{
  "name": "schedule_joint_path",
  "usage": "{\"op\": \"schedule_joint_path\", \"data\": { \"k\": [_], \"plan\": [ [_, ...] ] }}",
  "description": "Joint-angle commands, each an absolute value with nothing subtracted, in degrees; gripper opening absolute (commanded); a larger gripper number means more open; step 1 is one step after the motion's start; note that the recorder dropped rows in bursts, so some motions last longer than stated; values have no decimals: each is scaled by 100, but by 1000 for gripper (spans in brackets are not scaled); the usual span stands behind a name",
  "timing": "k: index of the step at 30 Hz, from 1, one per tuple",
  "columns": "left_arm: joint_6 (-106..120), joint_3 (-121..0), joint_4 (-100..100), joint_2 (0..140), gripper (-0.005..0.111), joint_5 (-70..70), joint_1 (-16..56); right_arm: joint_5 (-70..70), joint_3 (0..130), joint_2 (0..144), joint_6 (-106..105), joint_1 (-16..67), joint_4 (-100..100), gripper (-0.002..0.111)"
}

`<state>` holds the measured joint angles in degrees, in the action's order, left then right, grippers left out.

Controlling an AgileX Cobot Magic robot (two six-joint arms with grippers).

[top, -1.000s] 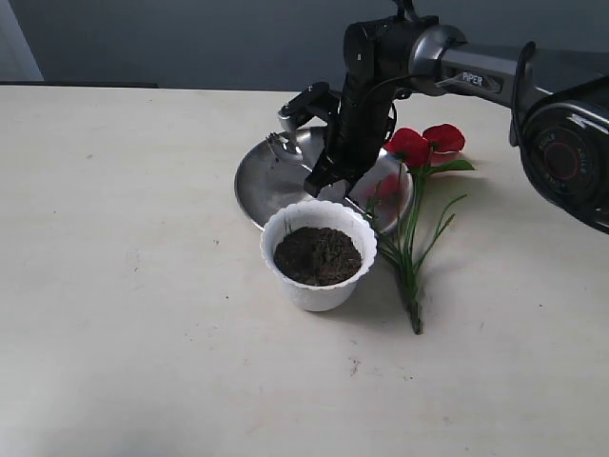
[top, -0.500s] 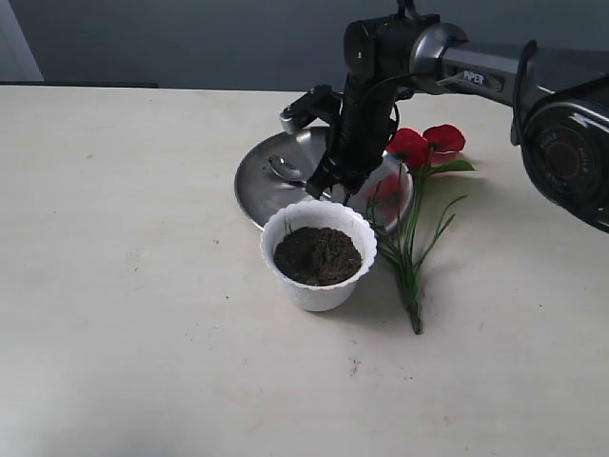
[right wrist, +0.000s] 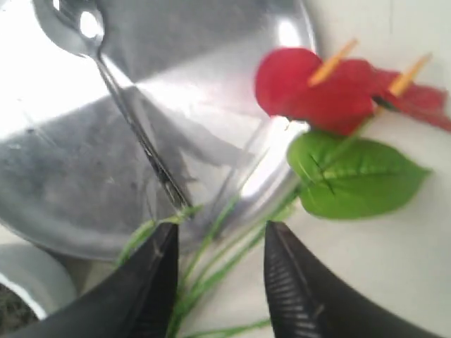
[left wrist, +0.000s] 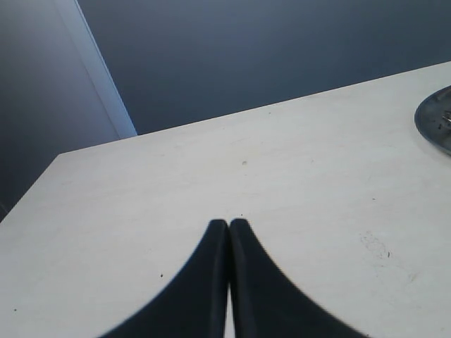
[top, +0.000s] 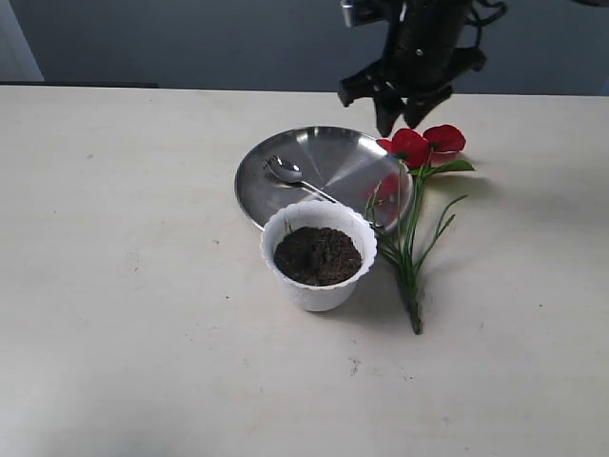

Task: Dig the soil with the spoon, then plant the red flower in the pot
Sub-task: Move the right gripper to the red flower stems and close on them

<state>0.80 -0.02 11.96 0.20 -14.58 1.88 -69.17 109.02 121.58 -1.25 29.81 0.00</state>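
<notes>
The right gripper has let go of the spoon and risen off the plate. Its jaws are partly open, empty, and point down above the plate's rim. The spoon lies on the plate, and the red flower is just beside it.

- The pot stands on the table, near the middle of the exterior view.
- The soil sits inside the pot, just below its rim.
- The steel plate lies on the table directly behind the pot; the pot's far rim overlaps the plate's near edge in this view.
- The spoon lies in the plate, its bowl toward the plate's left and its handle running to the right toward the pot.
- The flower lies flat on the table to the right of the pot. Its blooms are at the plate's right rim, and its stem end is nearest, in front and to the right of the pot.
- The right gripper hangs in the air above the plate's right rim and the flower, touching neither.
</notes>
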Motion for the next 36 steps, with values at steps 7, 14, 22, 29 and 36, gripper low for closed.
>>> {"op": "schedule_joint_path", "data": {
  "k": [7,14,22,29,36],
  "plan": [
    [62,0,1167,0,0,-1396,185,-6000,8023,10718,181,2808,543,40],
    [62,0,1167,0,0,-1396,185,-4570,7214,10704,245,2808,988,40],
    [62,0,1167,0,0,-1396,185,-3965,7225,10941,245,2808,1039,40],
    [62,0,1167,0,0,-1396,185,-3864,7225,11048,266,2808,980,50],
    [62,0,1167,0,0,-1396,185,-3750,7225,11057,598,2808,550,62]
  ]
}}
